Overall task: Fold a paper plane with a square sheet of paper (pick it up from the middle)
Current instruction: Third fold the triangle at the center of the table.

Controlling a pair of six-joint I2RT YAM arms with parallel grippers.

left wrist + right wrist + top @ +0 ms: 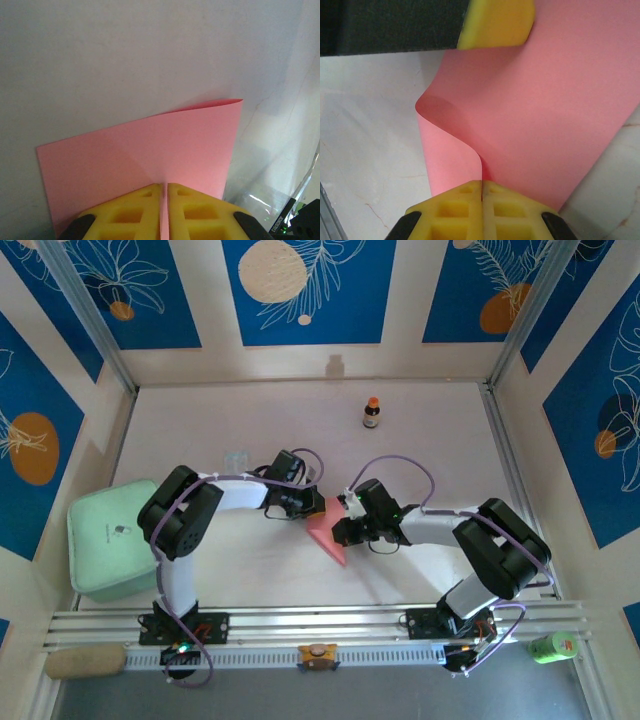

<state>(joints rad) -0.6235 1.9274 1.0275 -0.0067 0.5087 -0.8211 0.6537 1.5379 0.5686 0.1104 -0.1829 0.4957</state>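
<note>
Pinching the square sheet of paper from opposite sides, the two arms meet just near of the middle of the surface. The left gripper comes in from the left and the right gripper from the right, close beside each other with the salmon-pink sheet between and below them.

From the left wrist, the yellow pads are pressed together on the near edge of the sheet, with only a thin pink line between them. The paper spreads away from them, with faint crease lines running in toward the pinch and its far right corner slightly lifted.

From the right wrist, that gripper's pads are likewise clamped on the sheet. Just ahead of them the paper bulges into a soft S-shaped curl, then runs up to a yellow fingertip of the left gripper at the top of the view. Whether the sheet's near corner touches the surface, I cannot tell.

Well apart from the paper, a small brown bottle stands upright at the far side. A pale translucent packet lies left of the left gripper, and a mint-green box sits at the left edge.
</note>
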